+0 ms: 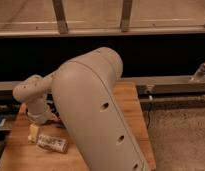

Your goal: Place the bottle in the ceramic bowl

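Note:
The bottle (50, 142) lies on its side near the front left of the wooden table (132, 107), white with a dark label, its pale yellowish cap (33, 133) pointing left. My gripper (40, 119) hangs at the end of the big cream arm (91, 100), just above and behind the bottle's cap end. The arm's wrist covers most of it. The ceramic bowl is hidden behind the wrist and arm.
The arm's thick links fill the middle of the view and hide much of the table. A pale grey rail (171, 85) runs behind the table. A blue-dark object (1, 122) sits off the table's left edge. Speckled floor (181, 130) lies to the right.

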### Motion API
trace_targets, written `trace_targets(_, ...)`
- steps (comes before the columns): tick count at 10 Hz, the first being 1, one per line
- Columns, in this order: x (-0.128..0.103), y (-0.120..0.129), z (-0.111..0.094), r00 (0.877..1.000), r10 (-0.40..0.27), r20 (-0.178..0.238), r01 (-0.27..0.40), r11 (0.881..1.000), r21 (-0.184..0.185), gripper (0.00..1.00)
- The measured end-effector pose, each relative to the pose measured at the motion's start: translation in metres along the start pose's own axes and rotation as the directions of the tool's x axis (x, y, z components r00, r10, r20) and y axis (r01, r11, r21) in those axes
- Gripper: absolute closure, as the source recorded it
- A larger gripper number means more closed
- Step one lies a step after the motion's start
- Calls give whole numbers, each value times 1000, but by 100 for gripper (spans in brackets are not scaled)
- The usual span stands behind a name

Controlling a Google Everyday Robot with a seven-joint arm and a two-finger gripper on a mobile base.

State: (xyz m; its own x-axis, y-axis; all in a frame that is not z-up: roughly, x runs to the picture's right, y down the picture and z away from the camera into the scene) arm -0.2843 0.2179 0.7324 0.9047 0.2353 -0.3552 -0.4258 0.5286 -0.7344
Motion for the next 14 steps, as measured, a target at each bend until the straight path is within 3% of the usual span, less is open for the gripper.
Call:
trace_targets(4, 3, 6, 28, 999, 15, -42, -17, 999, -43, 20)
trace_targets(12, 7, 16, 63, 996, 53, -70, -60, 994, -96, 21)
trace_targets(14, 10, 16, 66, 995, 72, -69, -78, 993, -91, 42)
